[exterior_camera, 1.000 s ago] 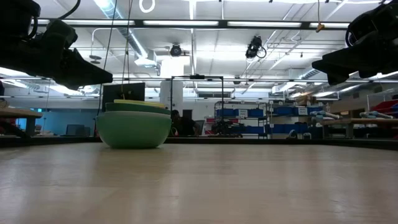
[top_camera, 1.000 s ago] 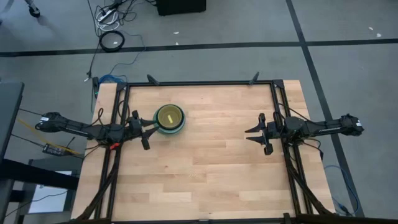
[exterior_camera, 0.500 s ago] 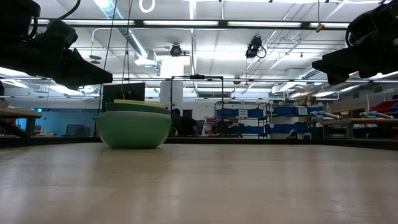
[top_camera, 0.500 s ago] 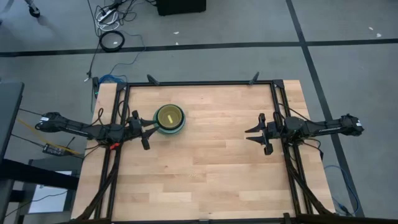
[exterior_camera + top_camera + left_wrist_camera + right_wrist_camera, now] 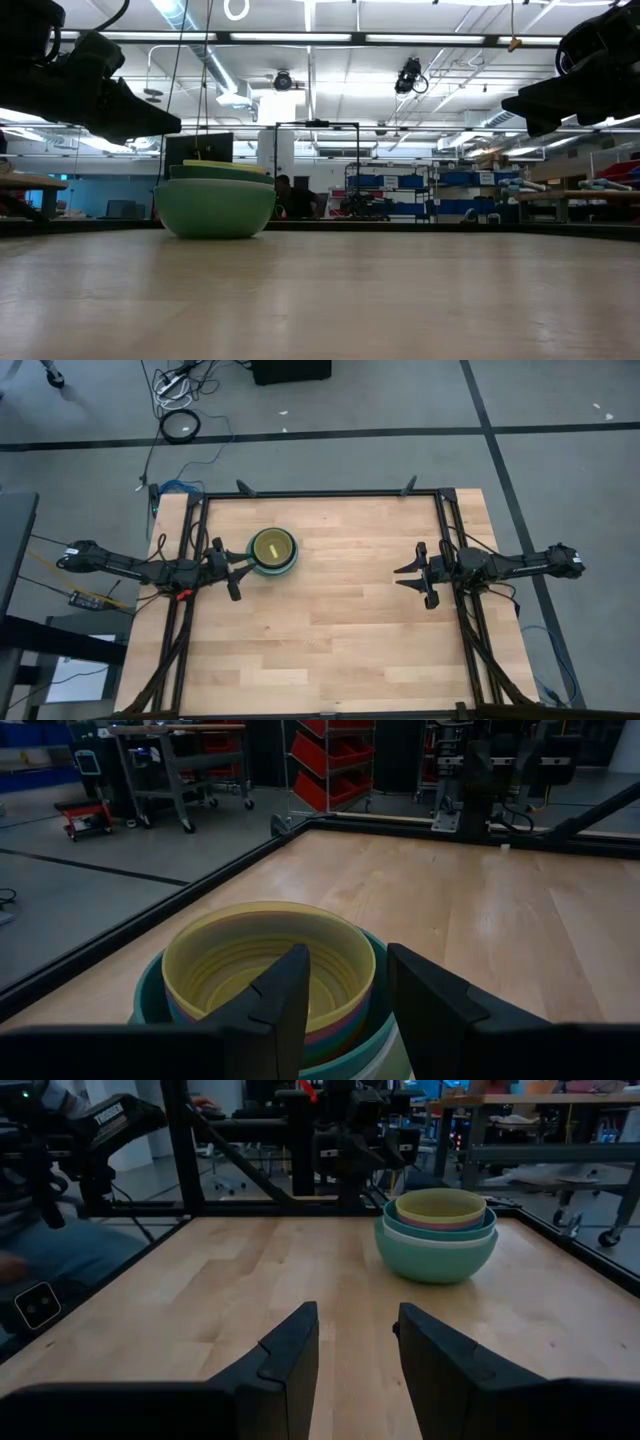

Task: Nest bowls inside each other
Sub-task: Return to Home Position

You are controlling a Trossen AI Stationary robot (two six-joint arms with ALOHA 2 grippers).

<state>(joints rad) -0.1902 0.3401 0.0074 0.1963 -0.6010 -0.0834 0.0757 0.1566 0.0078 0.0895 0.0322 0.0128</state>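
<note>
The bowls [image 5: 272, 550] stand nested in one stack on the wooden table, left of its middle toward the far edge. A sage green bowl [image 5: 215, 208] is outermost and rests on the wood. Teal and white rims show inside it, and a yellow bowl [image 5: 268, 952] sits innermost on top. My left gripper [image 5: 240, 565] hovers open just left of the stack, its fingers [image 5: 290, 990] raised near the rim without touching it. Far across the table at its right side, my right gripper [image 5: 400, 578] is open and empty, facing the stack [image 5: 437, 1230].
A black metal frame [image 5: 320, 493] runs around the tabletop, with both arm bases on its side rails. Bare wood [image 5: 340, 630] spreads between the arms and toward the near edge. A person's sleeve [image 5: 60, 1250] shows beyond the table's edge.
</note>
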